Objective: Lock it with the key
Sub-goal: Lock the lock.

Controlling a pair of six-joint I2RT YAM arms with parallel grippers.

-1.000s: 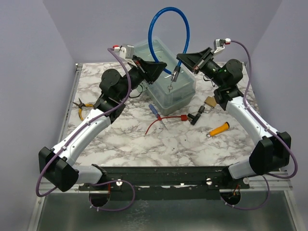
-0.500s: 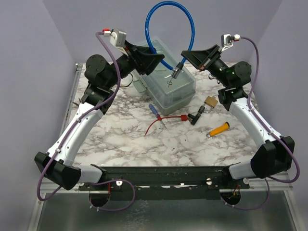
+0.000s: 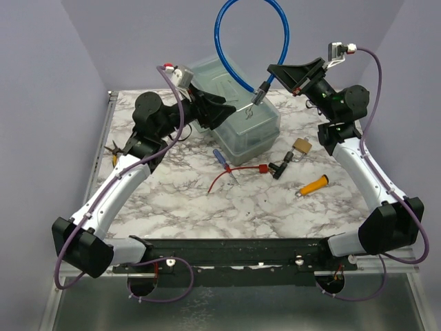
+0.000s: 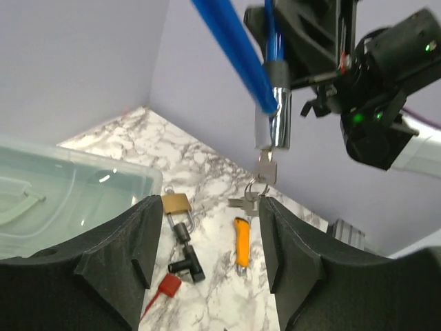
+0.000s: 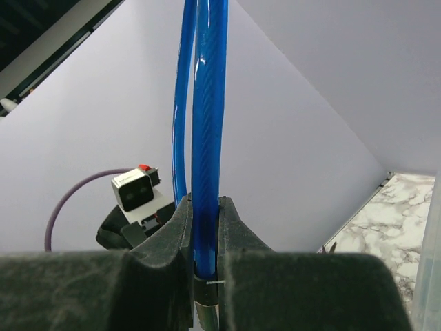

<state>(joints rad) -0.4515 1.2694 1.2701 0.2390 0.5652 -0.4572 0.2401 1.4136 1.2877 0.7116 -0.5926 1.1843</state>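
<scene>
My right gripper (image 3: 271, 71) is shut on a blue cable (image 3: 285, 38) just above its silver end cylinder (image 4: 275, 121), and holds the loop up over the clear box (image 3: 265, 134). A key (image 4: 265, 167) sticks out of the cylinder's underside, and a ring with more keys (image 4: 248, 201) hangs from it. The lock (image 3: 301, 145), a small brass padlock, lies on the marble table right of the box and shows as the lock (image 4: 176, 203) in the left wrist view. My left gripper (image 3: 231, 110) is open and empty, left of the hanging keys and apart from them.
Beside the padlock lie a black T-shaped piece (image 3: 279, 167), a red tag on a red wire (image 3: 262, 167) and an orange tool handle (image 3: 315, 185). A blue-handled tool (image 3: 222, 157) lies in front of the box. Pliers (image 3: 115, 150) sit at the table's left edge.
My left gripper has opened. The right arm has lifted the cable and keys higher.
</scene>
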